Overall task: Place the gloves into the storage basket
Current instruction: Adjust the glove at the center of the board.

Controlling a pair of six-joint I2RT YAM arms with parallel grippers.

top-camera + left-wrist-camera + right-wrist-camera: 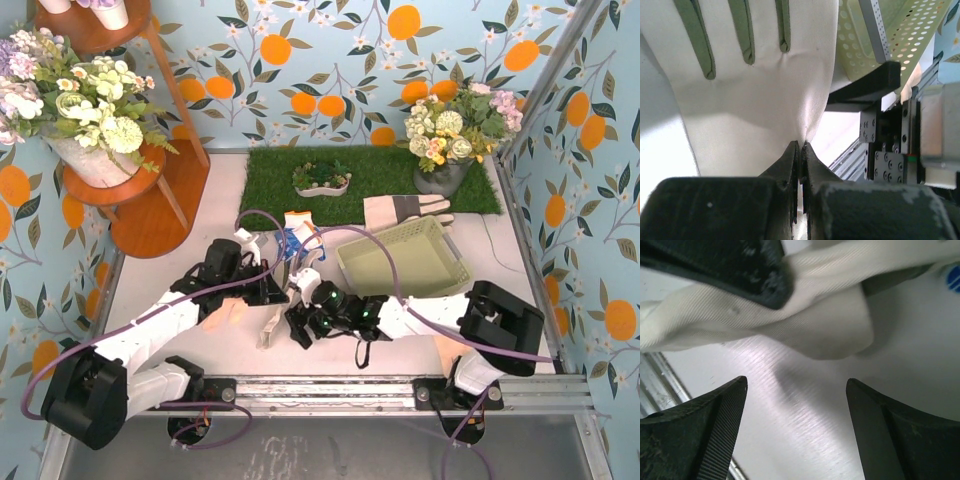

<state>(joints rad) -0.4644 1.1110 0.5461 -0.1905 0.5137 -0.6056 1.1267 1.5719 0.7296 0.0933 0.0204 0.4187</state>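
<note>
My left gripper [801, 146] is shut on the edge of a cream glove [750, 100] with olive-green strips between its fingers. From above, that glove [270, 326] hangs limp just below the left gripper [278, 298]. My right gripper [797, 385] is open just beside the same glove [815, 315], with only bare table between its fingers [720, 425]; from above it [298, 324] sits right of the glove. The pale green storage basket [445, 262] stands to the right. A blue-and-white glove [294, 240] with an orange cuff lies behind the grippers. A grey-and-cream glove [405, 208] lies on the grass mat.
Peach-coloured gloves peek out under the left arm [228, 312] and the right arm [446, 352]. A small white dish of plants [322, 180] and a flower pot [455, 140] sit on the green mat. A wooden flower stand [130, 190] stands at the left. A metal rail [400, 385] runs along the near edge.
</note>
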